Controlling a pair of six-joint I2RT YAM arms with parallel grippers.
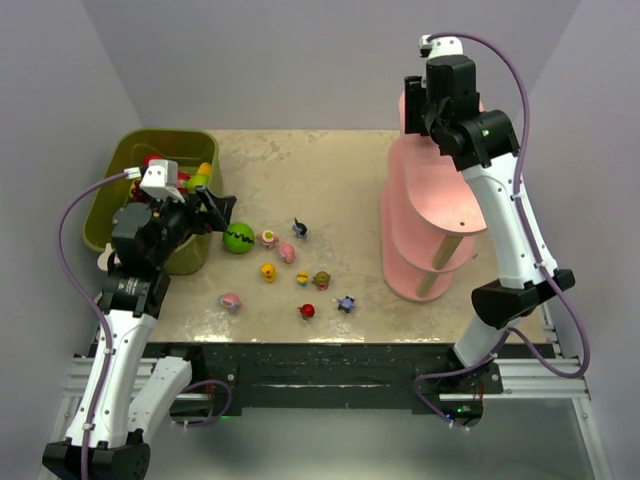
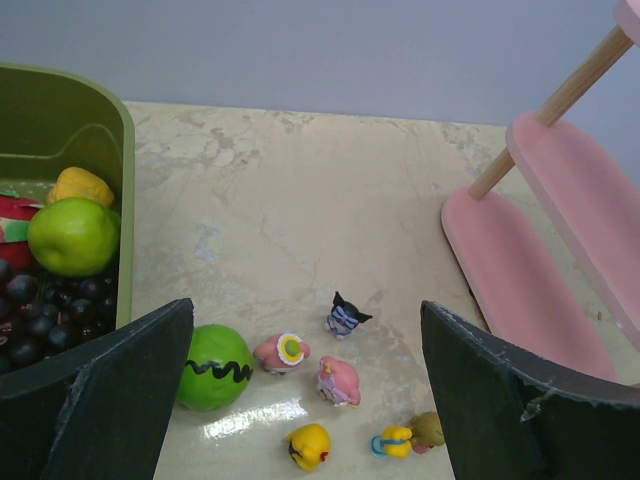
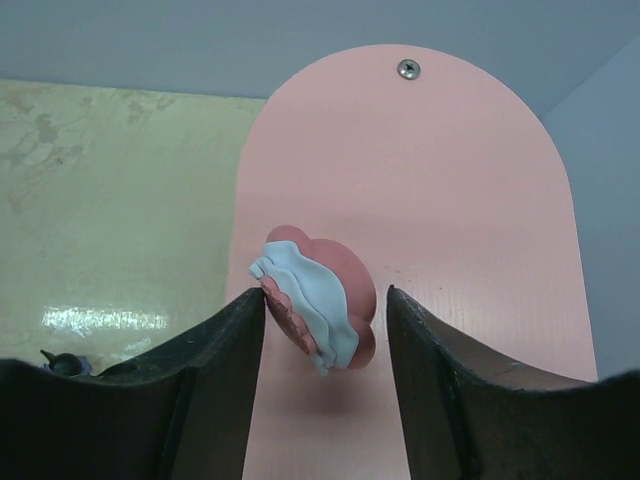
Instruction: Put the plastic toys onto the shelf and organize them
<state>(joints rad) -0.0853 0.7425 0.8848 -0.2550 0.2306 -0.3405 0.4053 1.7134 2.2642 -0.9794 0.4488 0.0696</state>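
shelf [image 1: 428,200] pink | bin [image 1: 175,135] olive-green | ball [image 1: 238,238] green, black zigzag | toy [image 3: 320,300] red-pink, pale blue

Bench [image 1: 330,170]: beige marbled top, faint darker veining, glossy finish. Glare patch [image 2: 250,420] at lower centre of left wrist view.
Walls [image 1: 300,60]: plain pale lavender-grey, enclosing bench at rear and both sides; unmarked.
Front panel [image 1: 330,365]: black, along near bench edge, lower centre of overhead view.
Aluminium rails [image 1: 555,378]: silver, slotted, at bottom corners.
Light: even, diffuse; soft shadows.
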